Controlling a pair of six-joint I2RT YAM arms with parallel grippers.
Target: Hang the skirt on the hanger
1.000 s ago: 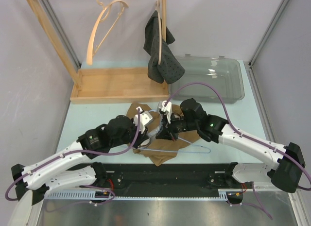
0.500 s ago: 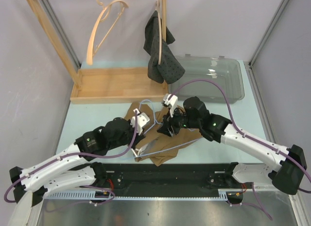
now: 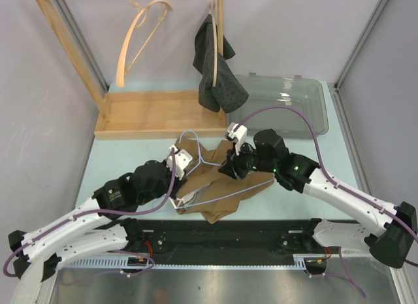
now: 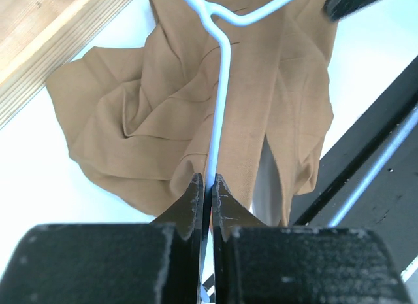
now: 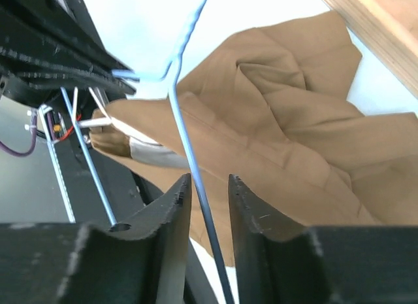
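While the tan skirt (image 4: 144,121) lies crumpled on the pale table (image 3: 130,157) just before the wooden rack's base (image 3: 157,114), the left gripper (image 4: 207,186) pinches the blue wire hanger (image 4: 222,88) tight above it. The right gripper (image 5: 209,189) stands partly open, the wire passing loosely between its fingers.
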